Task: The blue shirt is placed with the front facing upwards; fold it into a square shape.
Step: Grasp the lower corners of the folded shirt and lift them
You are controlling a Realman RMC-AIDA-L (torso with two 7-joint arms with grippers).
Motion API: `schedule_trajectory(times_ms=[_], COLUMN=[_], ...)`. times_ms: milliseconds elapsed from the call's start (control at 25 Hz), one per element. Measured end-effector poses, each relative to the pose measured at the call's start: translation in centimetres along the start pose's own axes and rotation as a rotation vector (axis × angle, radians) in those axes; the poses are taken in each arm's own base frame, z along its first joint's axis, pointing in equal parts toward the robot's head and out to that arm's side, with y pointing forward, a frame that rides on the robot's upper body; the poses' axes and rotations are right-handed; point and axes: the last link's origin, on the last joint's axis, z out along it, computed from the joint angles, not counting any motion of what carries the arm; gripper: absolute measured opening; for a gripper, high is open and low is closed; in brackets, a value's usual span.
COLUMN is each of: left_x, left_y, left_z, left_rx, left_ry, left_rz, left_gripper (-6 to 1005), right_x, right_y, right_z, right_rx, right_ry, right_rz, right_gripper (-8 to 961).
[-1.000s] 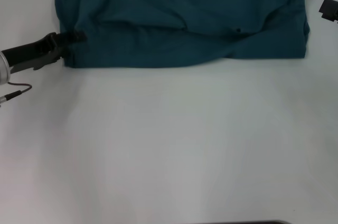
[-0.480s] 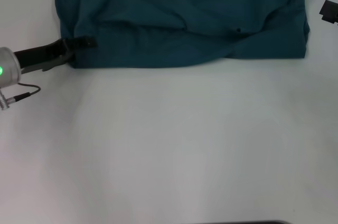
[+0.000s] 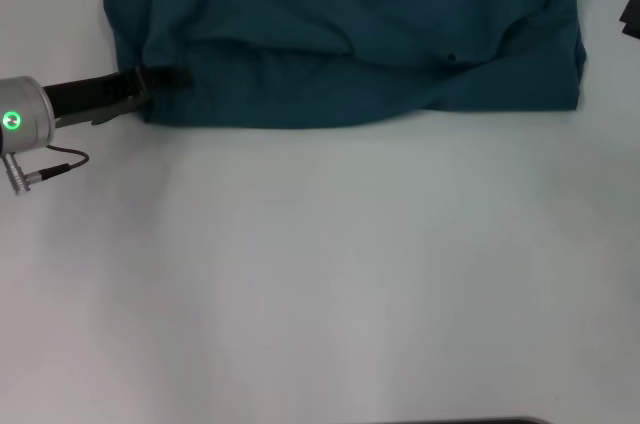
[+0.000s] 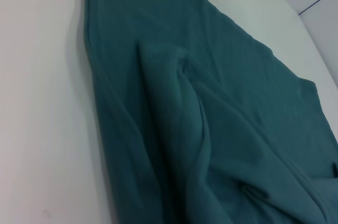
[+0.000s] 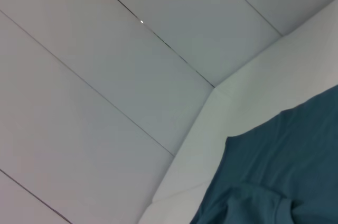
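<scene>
On the left of the head view, the left gripper (image 3: 170, 76), a black tool on a silver arm with a green light, reaches in from the side. Its tips lie on the near left corner of the big dark teal-blue soft cotton shirt (image 3: 350, 14). I cannot tell if the fingers are apart or together, because they are dark against the dark cloth.

The shirt lies on the flat white table (image 3: 330, 274), at the far side of it. Its long way runs from left to right. The near edge is almost straight. The cloth is soft and thick, and it is bunched into long folds and bumps near the front edge. The left wrist view shows the shirt (image 4: 211, 118) up close, with one fat rolled fold down the middle.

On the far right, only a small black bit of the right gripper (image 3: 631, 16) peeks in at the edge, apart from the shirt.
</scene>
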Motion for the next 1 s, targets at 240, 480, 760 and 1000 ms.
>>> schedule_trajectory(times_ms=[240, 480, 760, 1000], left_x=[0.1, 0.0, 0.5, 1.3], left_y=[0.2, 0.4, 1.1, 1.5], left_z=[0.1, 0.2, -0.5, -1.6], left_rx=[-0.003, -0.002, -0.053, -0.086], left_ry=[-0.006, -0.022, -0.049, -0.103], left_rz=[0.004, 0.021, 0.002, -0.067], left_gripper=[522, 195, 70, 23], right_x=[-0.1, 0.0, -0.3, -2.2], right_y=[0.2, 0.2, -0.1, -1.8], right_z=[-0.3, -0.1, -0.3, -1.3], right_rx=[-0.011, -0.013, 0.015, 0.193], right_ry=[-0.012, -0.002, 0.045, 0.179], right_rz=[0.006, 0.009, 0.017, 0.037], right_gripper=[778, 778, 778, 778])
